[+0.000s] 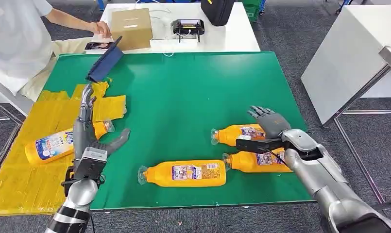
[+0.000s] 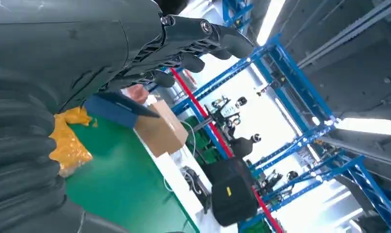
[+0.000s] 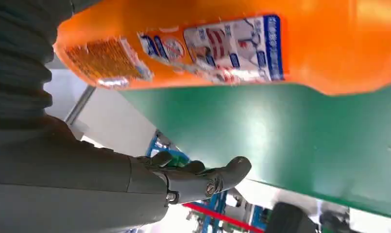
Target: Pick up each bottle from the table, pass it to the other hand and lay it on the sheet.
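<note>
Four orange bottles lie on their sides. One bottle (image 1: 55,144) rests on the yellow sheet (image 1: 23,179) at the left of the green table (image 1: 183,92). My left hand (image 1: 89,133) hovers over its neck end, fingers straight and apart, holding nothing; the left wrist view has its fingers (image 2: 183,43) above the yellow sheet (image 2: 69,141). Three bottles lie on the green: a near one (image 1: 186,173), a right one (image 1: 256,162) and a farther one (image 1: 234,133). My right hand (image 1: 270,125) is spread over the farther bottle's base, close to the bottle (image 3: 232,43), with its fingers (image 3: 198,177) not around it.
A person sits at the back left with a hand on a cardboard box (image 1: 131,28). A blue case (image 1: 105,63) leans at the table's far left edge. A black device (image 1: 188,26) and black bag (image 1: 216,10) stand behind. A white table (image 1: 348,53) stands to the right.
</note>
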